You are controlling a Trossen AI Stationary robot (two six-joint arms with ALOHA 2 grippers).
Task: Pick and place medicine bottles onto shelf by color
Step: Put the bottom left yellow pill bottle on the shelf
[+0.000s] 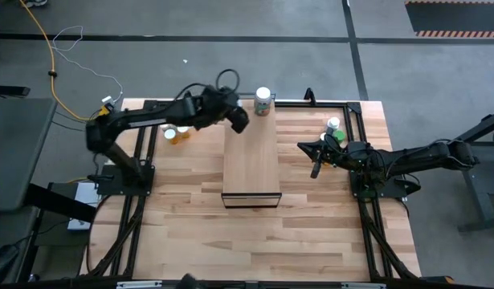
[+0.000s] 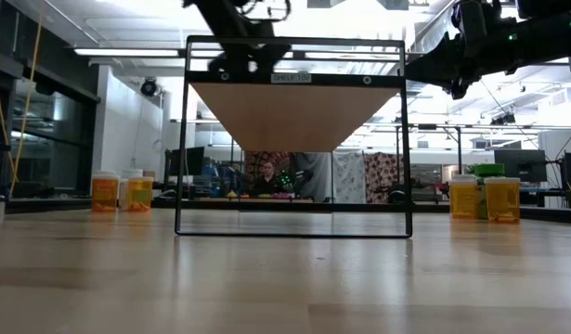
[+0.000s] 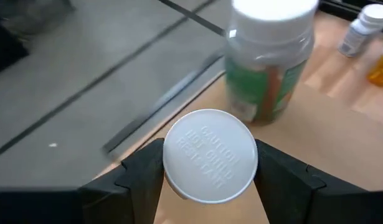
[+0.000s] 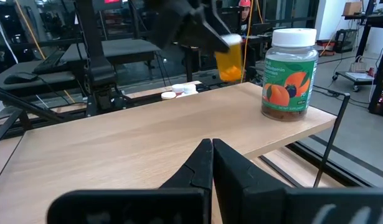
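The shelf [image 1: 251, 160] is a long light-wood board on an open black frame in the table's middle. A green-labelled medicine bottle [image 1: 263, 101] [image 3: 269, 68] [image 4: 289, 74] with a white cap stands upright on the shelf's far end. My left gripper [image 1: 238, 120] [image 3: 210, 165] hovers over the shelf's far left corner, shut on an orange medicine bottle [image 4: 229, 62] with a white cap [image 3: 210, 155]. My right gripper [image 1: 315, 167] [image 4: 212, 146] waits shut and level at the shelf's right side, touching nothing. My left gripper pinches the orange bottle between its two fingers, at opposite sides just under the cap's rim [image 3: 169, 163]. The fingers slant down from the table's left. The bottle is lifted clear above the shelf, its cap toward the wrist and its orange body [image 4: 229, 65] hanging below.
Two orange bottles [image 1: 176, 134] [image 2: 118, 193] stand on the table left of the shelf. More bottles, orange, green and white [image 1: 333, 127] [image 2: 480, 195], stand near the far right corner. The table's near half lies bare in front of the shelf.
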